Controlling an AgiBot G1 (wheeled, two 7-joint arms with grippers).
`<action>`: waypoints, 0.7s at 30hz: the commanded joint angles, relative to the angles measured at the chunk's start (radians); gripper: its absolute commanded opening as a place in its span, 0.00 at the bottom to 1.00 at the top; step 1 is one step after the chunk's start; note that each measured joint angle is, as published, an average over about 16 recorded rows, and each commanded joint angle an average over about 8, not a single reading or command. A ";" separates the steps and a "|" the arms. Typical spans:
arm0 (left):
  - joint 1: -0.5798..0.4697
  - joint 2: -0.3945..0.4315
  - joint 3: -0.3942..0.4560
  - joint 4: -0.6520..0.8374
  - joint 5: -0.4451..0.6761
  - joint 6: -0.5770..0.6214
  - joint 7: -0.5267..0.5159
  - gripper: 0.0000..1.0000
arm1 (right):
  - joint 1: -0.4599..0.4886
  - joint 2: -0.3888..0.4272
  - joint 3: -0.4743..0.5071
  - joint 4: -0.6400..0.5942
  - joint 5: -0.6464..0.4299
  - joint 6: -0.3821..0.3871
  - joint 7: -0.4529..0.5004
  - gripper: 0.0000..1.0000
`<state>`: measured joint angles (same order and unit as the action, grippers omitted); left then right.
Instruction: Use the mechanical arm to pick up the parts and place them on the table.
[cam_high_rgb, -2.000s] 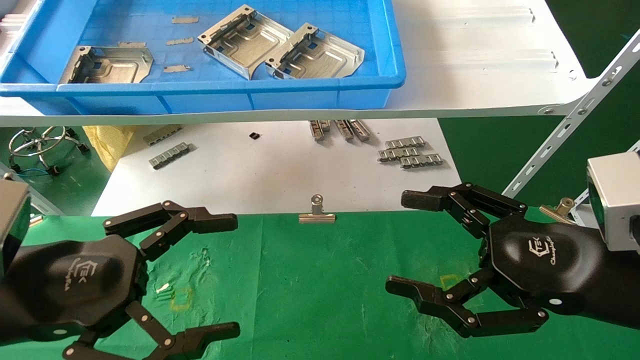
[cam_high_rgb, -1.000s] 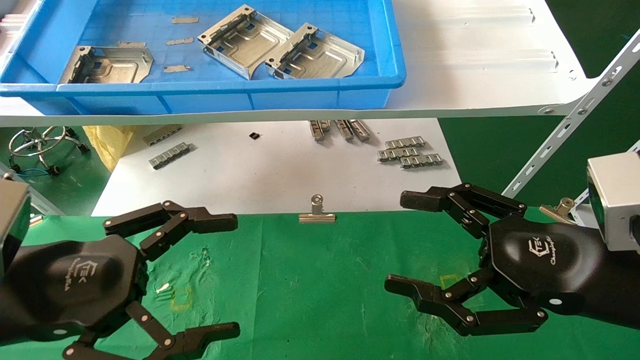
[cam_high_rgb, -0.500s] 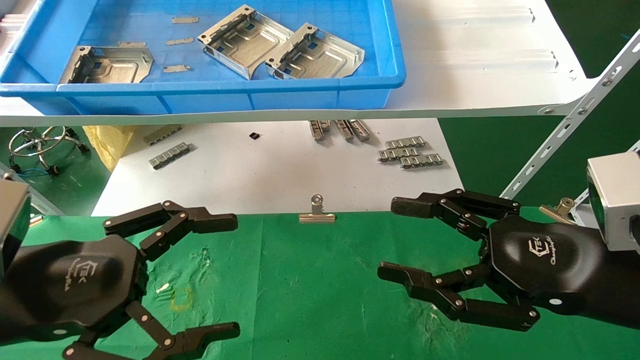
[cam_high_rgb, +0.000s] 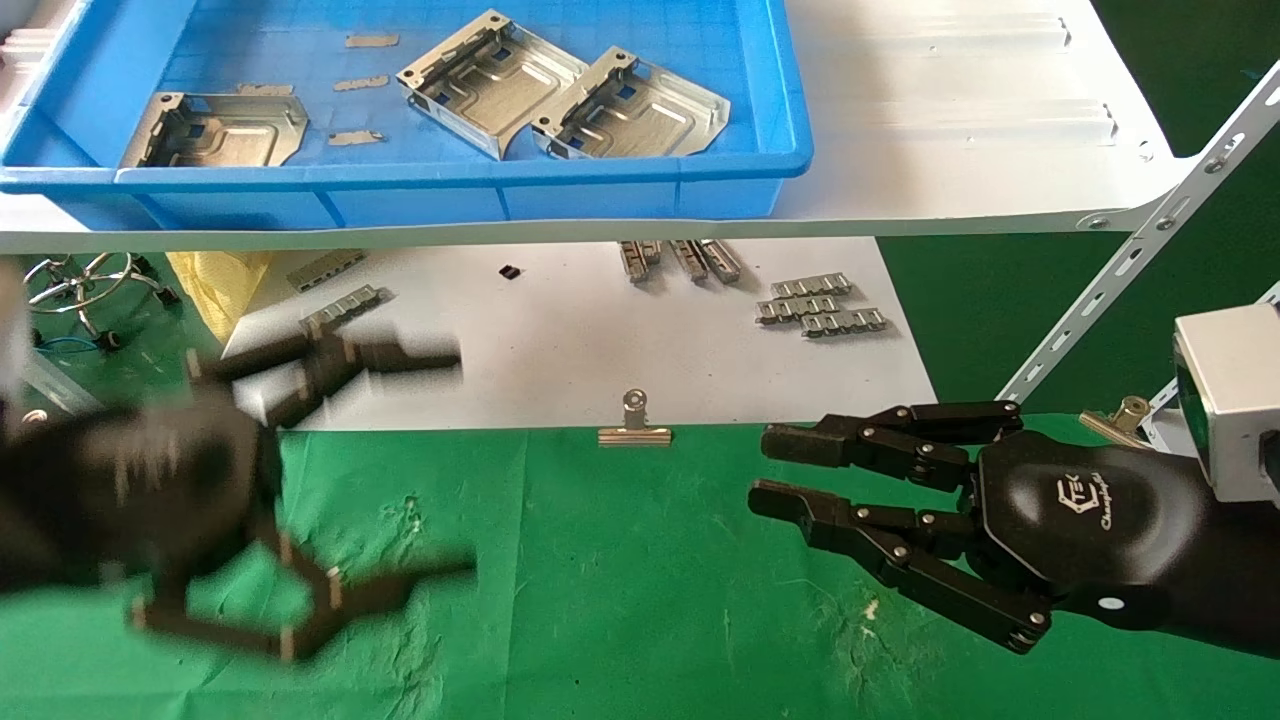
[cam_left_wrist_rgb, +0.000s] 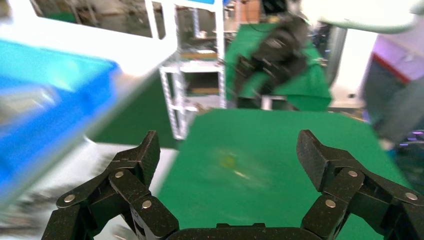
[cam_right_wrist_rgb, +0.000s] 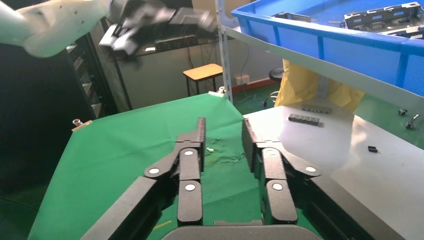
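Parts sit in blue tray; I see left end effector spread, empty over bench; right end effector nearly pinched, empty.

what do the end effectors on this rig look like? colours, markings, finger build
Both match: the right gripper and left gripper have a glossy black rounded palm and matte black multi-link fingers with silver pivot pins and blocky tips. The right palm carries a white hexagonal logo with script beneath, and a silver-grey boxy wrist housing sits behind it. No cables visible on the fingers.
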<state>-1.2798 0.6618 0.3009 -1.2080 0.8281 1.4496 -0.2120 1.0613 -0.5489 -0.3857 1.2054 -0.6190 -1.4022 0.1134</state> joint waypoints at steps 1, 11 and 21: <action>-0.057 0.007 0.002 0.005 0.022 -0.013 -0.015 1.00 | 0.000 0.000 0.000 0.000 0.000 0.000 0.000 0.00; -0.478 0.268 0.143 0.502 0.313 -0.128 0.010 1.00 | 0.000 0.000 0.000 0.000 0.000 0.000 0.000 0.00; -0.707 0.461 0.239 0.917 0.506 -0.318 0.084 0.89 | 0.000 0.000 0.000 0.000 0.000 0.000 0.000 0.00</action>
<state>-1.9730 1.1145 0.5359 -0.3153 1.3247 1.1405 -0.1310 1.0613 -0.5489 -0.3857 1.2054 -0.6190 -1.4022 0.1134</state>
